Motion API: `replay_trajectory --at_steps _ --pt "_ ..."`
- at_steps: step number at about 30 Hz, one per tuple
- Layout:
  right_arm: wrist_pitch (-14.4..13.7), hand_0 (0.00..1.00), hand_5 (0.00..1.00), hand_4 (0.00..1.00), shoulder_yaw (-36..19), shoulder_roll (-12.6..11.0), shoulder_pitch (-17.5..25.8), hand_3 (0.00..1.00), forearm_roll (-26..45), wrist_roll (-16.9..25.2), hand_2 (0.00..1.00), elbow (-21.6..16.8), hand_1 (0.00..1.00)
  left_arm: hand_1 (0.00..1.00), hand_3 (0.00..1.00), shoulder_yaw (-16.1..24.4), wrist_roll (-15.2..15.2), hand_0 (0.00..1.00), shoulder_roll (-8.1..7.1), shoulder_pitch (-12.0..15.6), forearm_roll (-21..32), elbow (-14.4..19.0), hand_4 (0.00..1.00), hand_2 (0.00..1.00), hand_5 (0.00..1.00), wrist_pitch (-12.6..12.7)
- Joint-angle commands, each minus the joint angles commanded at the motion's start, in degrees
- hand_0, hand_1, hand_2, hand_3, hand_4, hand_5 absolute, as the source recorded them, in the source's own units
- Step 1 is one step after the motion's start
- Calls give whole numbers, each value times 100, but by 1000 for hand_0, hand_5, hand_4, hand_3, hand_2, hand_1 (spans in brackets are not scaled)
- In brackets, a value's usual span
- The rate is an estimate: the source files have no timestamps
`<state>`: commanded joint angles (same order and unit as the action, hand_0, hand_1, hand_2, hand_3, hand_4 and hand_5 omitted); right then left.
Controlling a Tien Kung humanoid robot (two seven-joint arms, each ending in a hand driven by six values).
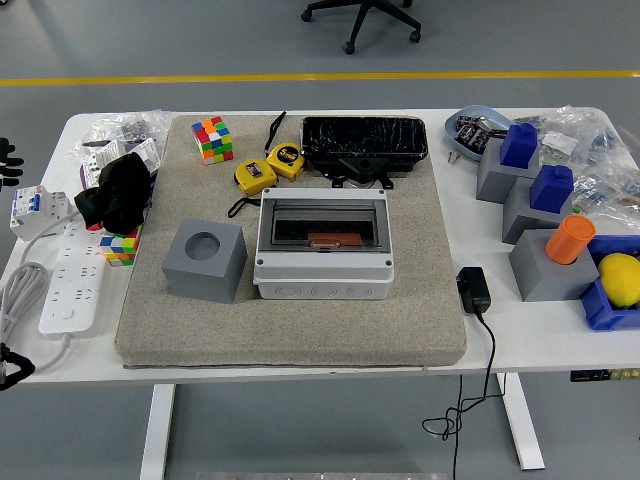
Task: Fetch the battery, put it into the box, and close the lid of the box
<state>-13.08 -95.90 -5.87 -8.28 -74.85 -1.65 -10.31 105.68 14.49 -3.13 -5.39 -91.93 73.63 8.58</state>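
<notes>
Box [322, 243] front clear; grey block [205, 260] left, 2 tapes [268, 169] behind.

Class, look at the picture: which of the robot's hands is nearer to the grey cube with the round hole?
Left. Only a bit of the left hand shows, at the picture's left edge, well left of the grey cube. The right hand is out of view.

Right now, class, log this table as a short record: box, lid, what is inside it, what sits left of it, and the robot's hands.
box: white box at the middle of the grey mat
lid: looks shut, clear window
contents: a reddish-brown object shows through the window
left of box: grey block with a round hole
left hand: black fingers at the left edge
right hand: not in view
</notes>
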Motion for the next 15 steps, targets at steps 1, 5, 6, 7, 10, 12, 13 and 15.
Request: replay_trajectory --at_steps 1,5,6,7,10,12,13,15 --pt "6 839 998 998 -1 1 1 824 3 -2 795 0 809 805 497 -4 2 775 -3 -4 8 -7 973 729 881 -15" --pt "47 831 998 998 45 -10 4 823 51 -17 793 0 801 827 996 -23 41 869 -2 -33 162 -57 973 715 898 -45" --pt "48 831 998 998 48 -11 3 823 54 -17 793 0 801 827 996 -22 44 869 -1 -33 175 -60 973 715 898 -46" --pt "44 831 998 998 52 -10 2 823 71 -6 793 0 801 827 996 -30 41 869 -11 -24 262 -77 973 715 898 -58" --pt "40 827 998 998 84 -4 -8 822 111 15 792 0 797 662 998 -51 -53 452 -27 -10 434 -101 996 750 894 -156" --pt "42 827 998 998 98 -1 -10 822 132 23 792 0 797 662 998 -61 -191 452 -23 -12 691 -91 996 750 894 -385" --pt "46 827 998 998 105 0 -10 822 138 23 792 0 797 662 998 -52 -254 452 -18 -19 722 -85 996 750 894 -532" --pt "60 819 998 998 84 1 -12 822 115 9 788 0 796 807 791 -52 -298 619 -21 -40 559 -95 998 998 880 -630"
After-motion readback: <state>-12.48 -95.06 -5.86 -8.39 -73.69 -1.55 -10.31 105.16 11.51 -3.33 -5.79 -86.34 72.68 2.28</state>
